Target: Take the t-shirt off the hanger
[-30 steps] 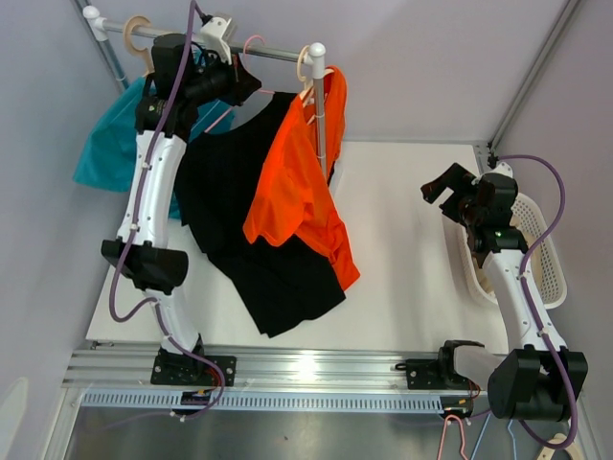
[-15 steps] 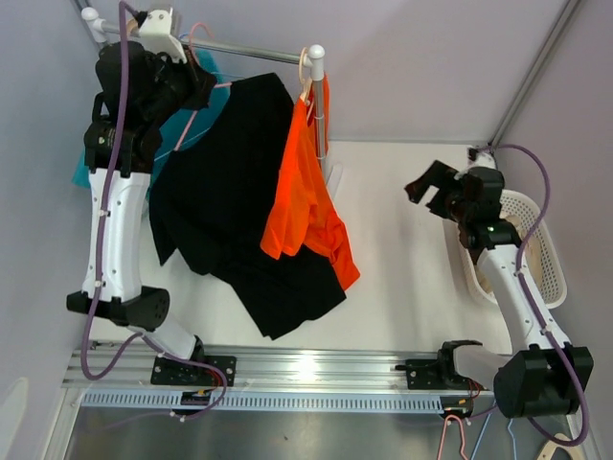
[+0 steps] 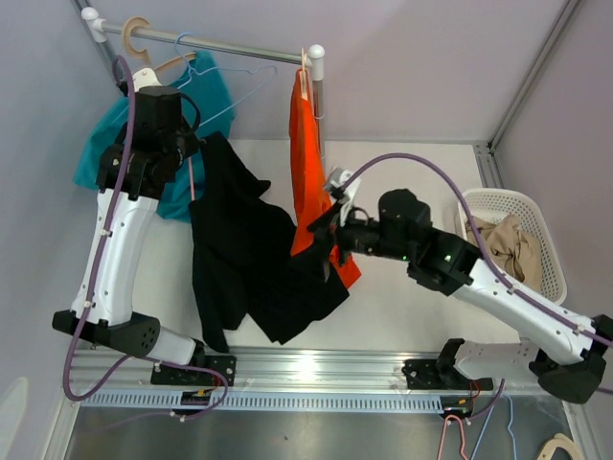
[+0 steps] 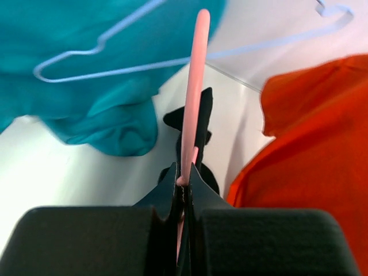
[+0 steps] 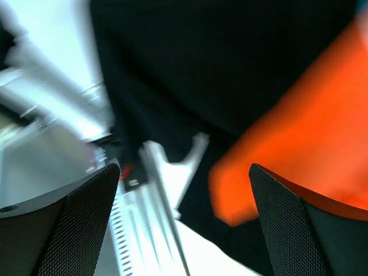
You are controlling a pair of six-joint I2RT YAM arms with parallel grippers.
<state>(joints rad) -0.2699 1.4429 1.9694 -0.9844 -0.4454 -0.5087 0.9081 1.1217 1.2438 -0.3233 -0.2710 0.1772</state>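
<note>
The pink hanger (image 4: pixel 195 75) is clamped in the closed left end effector (image 4: pixel 184 175) and is held off the rail (image 3: pixel 239 46), left of centre in the top view. The black t-shirt (image 3: pixel 244 249) is draped from it, and its lower part appears to be laid on the white surface (image 3: pixel 412 182) toward the lower middle of the frame. The right end effector (image 5: pixel 184 172) is spread wide with nothing in it and is placed at the t-shirt's right edge, just beside the orange shirt (image 3: pixel 308 153).

The step in hand is judged to be the reach for the cloth; removal is not yet done. Next, black fabric alone must be pinched, clear of the orange, and drawn down off the hanger's arms while the hanger is held steady.

The hanger is seen as a thin, smooth, rounded rod. The t-shirt is soft, matte and limp, fallen in loose folds, so slipping and bunching are to be expected.
</note>
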